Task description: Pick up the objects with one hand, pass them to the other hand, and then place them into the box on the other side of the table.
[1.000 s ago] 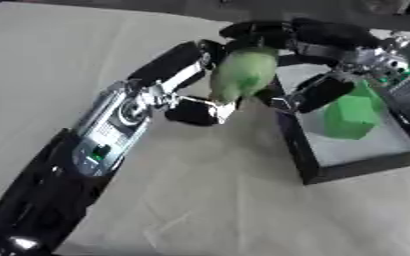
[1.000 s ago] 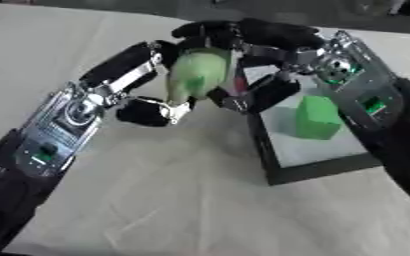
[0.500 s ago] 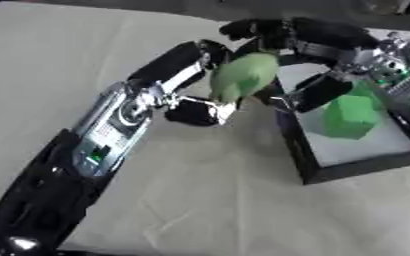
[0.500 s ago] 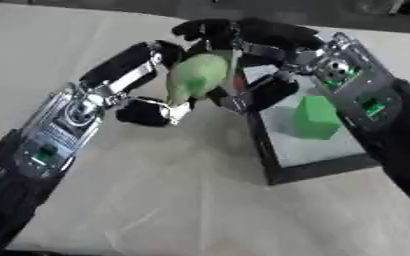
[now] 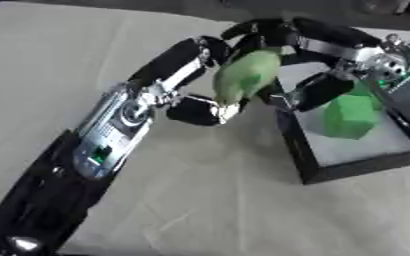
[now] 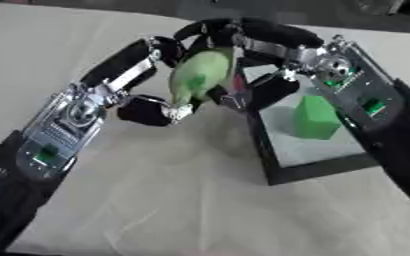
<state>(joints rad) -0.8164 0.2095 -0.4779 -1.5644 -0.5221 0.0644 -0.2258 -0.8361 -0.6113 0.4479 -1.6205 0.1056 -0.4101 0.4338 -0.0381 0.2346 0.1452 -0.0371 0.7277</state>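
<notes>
The left hand (image 5: 210,107) curls around a pale green pear-shaped fruit (image 5: 246,76), held above the desk (image 5: 200,200). The right hand (image 6: 257,90) closes on its far side. The fruit seems light, smooth and slippery, so its wide middle is the safest place to hold. The box (image 5: 348,167) lies just beyond.

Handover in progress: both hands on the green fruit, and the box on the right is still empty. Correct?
Not quite. The box is not empty: the left eye view shows a green block already inside it. The rest holds: the left hand and right hand both meet at the green fruit, beside the box.
</notes>
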